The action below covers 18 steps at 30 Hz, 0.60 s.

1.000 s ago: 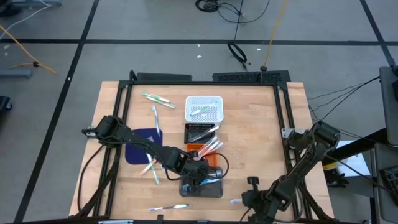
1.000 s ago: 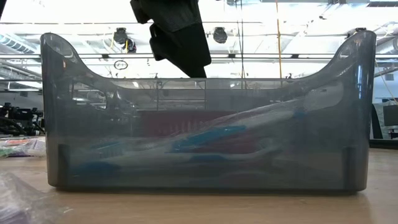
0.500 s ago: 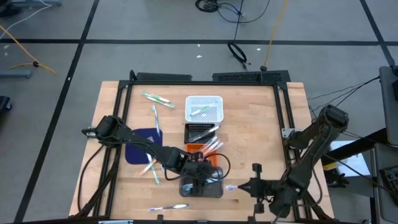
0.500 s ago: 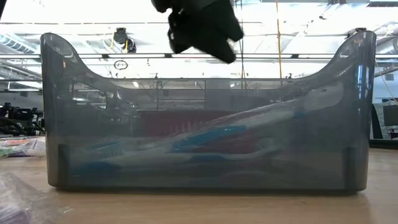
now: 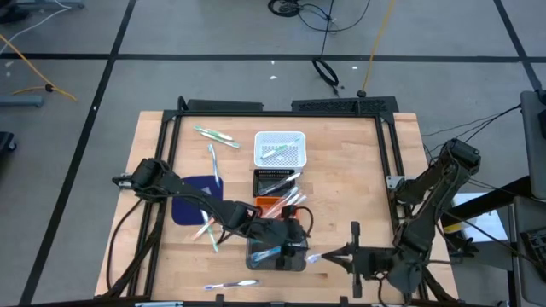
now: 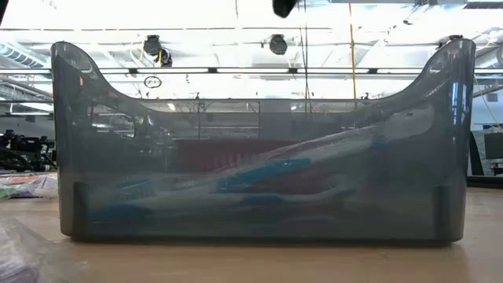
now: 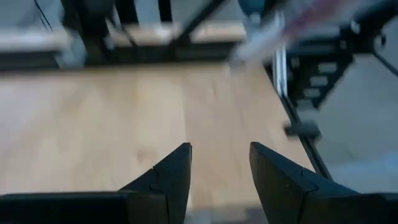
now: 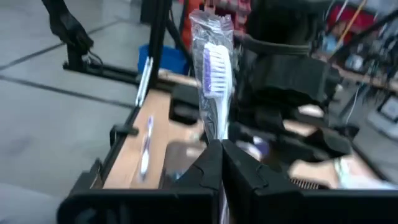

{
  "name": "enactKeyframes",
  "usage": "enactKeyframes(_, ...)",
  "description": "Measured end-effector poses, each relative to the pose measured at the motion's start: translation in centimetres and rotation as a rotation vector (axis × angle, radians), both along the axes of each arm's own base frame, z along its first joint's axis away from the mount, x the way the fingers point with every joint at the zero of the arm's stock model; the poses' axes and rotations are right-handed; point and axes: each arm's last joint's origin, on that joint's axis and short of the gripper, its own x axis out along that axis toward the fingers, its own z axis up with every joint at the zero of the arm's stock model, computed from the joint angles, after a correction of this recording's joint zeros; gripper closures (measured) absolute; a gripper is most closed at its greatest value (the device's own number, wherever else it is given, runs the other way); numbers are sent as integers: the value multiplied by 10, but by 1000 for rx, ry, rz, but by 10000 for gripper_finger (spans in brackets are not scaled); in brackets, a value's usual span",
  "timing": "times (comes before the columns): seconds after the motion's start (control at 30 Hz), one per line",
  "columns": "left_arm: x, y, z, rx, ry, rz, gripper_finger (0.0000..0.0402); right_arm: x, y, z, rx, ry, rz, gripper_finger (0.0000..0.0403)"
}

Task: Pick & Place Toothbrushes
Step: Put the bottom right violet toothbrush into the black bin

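Gripping a wrapped toothbrush (image 8: 214,74) in my right claw (image 8: 222,149), I'm carrying it bristle-end forward toward the grey bin (image 5: 277,256) at the near middle of the tabletop (image 5: 358,170). My fingers are pinched tight on the handle, and in the high view the brush tip (image 5: 314,257) is sitting just beside the bin's right wall.

My left claw (image 7: 219,168) is hanging over that same bin, fingers parted and holding nothing, so I'm sharing a tight space. As I judge it, the trick is bringing the brush in above the rim, clear of the left arm, and letting go only once most of its length is over the opening, or it may tip out over the wall.

From table height the bin (image 6: 259,141) is already showing several brushes lying inside, blue and whitish.

More brushes are waiting: two near the far left (image 5: 213,135), a bunch at the orange tray (image 5: 290,203), some by the blue mat (image 5: 192,198), one at the near edge (image 5: 229,284). The white basket (image 5: 279,149) is holding one too.
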Motion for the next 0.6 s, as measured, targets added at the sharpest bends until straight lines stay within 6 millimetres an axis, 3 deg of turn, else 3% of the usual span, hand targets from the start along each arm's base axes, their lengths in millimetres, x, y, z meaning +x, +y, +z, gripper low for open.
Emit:
enactKeyframes(0.37, 6, -9, 28, 96, -319, -53, 236, -5, 10, 29, -150, -194, 72, 403)
enactKeyframes(0.6, 4, -20, 42, 149, -483, -94, 236, -3, 9, 36, -196, -244, 66, 403)
